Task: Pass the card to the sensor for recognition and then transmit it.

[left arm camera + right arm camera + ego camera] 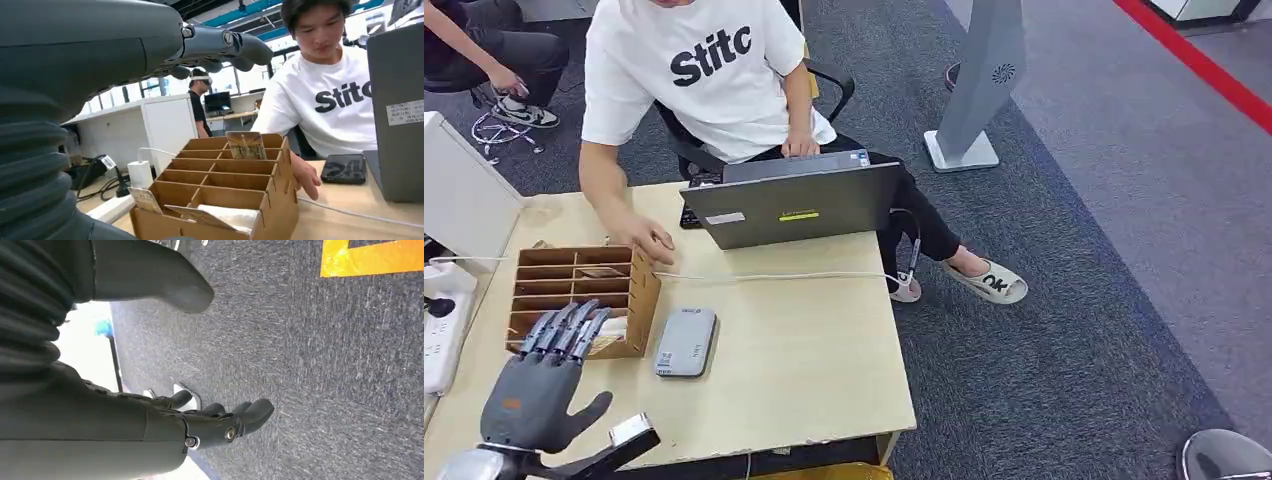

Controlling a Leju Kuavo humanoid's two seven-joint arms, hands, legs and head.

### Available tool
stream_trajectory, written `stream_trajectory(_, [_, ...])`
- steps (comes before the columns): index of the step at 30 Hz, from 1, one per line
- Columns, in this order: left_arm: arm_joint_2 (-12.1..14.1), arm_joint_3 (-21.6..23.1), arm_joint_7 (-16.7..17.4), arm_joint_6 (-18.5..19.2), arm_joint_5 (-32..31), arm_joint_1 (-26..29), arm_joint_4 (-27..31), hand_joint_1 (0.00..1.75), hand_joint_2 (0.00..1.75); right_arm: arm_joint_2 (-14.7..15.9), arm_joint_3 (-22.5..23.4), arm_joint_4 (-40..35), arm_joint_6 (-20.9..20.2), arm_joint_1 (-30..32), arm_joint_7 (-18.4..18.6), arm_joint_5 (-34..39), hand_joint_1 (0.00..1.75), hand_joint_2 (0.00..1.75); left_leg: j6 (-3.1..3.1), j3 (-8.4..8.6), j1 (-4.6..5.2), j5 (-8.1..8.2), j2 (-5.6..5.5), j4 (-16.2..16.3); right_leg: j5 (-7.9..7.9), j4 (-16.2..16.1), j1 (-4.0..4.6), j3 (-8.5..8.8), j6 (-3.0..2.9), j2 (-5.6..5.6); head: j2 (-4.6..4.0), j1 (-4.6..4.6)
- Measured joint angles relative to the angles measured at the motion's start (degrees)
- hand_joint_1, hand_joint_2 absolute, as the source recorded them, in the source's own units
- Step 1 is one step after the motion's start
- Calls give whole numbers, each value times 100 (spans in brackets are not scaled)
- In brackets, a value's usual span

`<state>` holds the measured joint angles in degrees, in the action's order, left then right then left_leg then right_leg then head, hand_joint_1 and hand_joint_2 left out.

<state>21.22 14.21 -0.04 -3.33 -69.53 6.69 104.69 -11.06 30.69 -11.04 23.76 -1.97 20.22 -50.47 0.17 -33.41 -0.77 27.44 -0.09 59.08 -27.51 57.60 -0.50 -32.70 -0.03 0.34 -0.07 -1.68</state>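
A brown cardboard organizer [624, 300] with several slots stands at the table's left. In the left wrist view a patterned card [245, 145] stands upright in a far slot, and another card [145, 199] leans in a near slot. My left hand [549, 375] hovers at the organizer's near side with its fingers stretched over the front slots and thumb apart, holding nothing. The grey flat sensor [686, 341] lies on the table just right of the organizer. My right hand [210, 425] hangs over grey carpet with its fingers apart and nothing in it.
A person in a white T-shirt sits behind the table, one hand [649, 240] at the organizer's far right corner. A grey laptop [794, 205], a phone [345, 168] and a white cable [774, 277] lie at the back. A power strip [444, 330] is at left.
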Motion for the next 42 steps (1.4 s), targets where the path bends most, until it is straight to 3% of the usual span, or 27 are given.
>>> stream_trajectory(9, [274,-17,50,234,109,157,-127,0,175,0,44,0,-11,-1,9,-50,0,175,0,-1,-2,0,0,-1,-1,0,1,-1,-1,0,0,-2])
stream_trajectory(15, [262,-146,260,195,-33,112,-396,0,175,-2,107,0,-13,-1,9,-120,0,175,0,0,-1,0,0,-1,0,0,1,0,0,0,0,-2])
stream_trajectory(24, [-195,-225,621,-354,-964,-357,-1130,0,175,-22,131,0,-28,-7,68,-306,0,175,1,1,0,-1,-2,0,1,0,0,1,0,-4,0,-2])
stream_trajectory(37, [-675,-356,531,-422,-1053,-934,-2037,0,175,-24,131,0,-103,-26,83,-481,0,175,1,1,0,-1,-2,0,1,0,0,0,-1,-1,0,-2])
stream_trajectory(42, [-763,-358,509,-422,-1051,-1003,-2205,19,175,-24,133,0,-103,-28,83,-496,0,175,1,1,0,-1,-1,0,1,0,0,0,-1,-1,0,-2])
